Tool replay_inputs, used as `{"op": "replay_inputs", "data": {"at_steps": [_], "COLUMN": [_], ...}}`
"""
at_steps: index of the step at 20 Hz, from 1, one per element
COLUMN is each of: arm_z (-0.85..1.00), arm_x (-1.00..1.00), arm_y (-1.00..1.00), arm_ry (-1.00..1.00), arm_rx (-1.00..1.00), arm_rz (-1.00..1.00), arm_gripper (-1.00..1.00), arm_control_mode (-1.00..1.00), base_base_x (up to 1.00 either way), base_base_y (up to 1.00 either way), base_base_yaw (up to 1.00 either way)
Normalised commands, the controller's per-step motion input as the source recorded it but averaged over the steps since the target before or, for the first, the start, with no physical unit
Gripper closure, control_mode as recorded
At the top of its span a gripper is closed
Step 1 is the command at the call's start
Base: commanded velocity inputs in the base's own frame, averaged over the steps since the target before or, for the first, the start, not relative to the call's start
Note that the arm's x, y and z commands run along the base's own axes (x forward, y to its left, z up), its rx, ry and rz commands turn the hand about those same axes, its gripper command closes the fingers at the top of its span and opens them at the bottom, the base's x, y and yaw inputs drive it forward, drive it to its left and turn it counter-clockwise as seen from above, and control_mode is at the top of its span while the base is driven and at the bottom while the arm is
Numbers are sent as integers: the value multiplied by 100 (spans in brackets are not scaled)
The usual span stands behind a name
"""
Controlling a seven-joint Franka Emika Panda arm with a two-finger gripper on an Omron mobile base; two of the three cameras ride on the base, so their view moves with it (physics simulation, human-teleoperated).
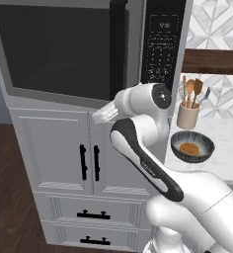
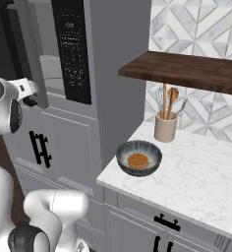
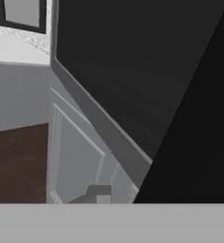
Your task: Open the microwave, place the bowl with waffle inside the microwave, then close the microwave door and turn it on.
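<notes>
Microwave door (image 1: 59,49) at left, ajar; black handle bar (image 1: 118,47) rigid, best grip mid-bar. End effector (image 1: 104,114) in front of door, near handle's lower end, jaw state unclear. Bowl (image 1: 192,147) with waffle (image 1: 188,147) on counter (image 1: 227,148) at right: light, stiff, grip rim.

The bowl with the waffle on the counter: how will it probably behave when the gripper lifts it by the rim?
The bowl looks rigid and glazed, so its rim may be slippery between the fingers. A grip on one side would likely tilt it. The waffle lies loose inside and could slide toward the lower side, though the curved walls should keep it in.
</notes>
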Motion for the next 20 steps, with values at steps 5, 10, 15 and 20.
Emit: {"op": "replay_inputs", "data": {"at_steps": [5,10,15,20], "arm_z": [-3,-18,-25,-44], "arm_x": [-35,-23,-21,-10], "arm_y": [100,100,100,100], "arm_ry": [17,12,11,10], "arm_rx": [-35,-37,-38,-38], "arm_rz": [0,0,0,0], "arm_gripper": [100,100,100,100], "arm_control_mode": [-100,-100,-100,-100], "base_base_x": [0,0,0,0], "base_base_y": [0,0,0,0], "base_base_yaw": [0,0,0,0]}}
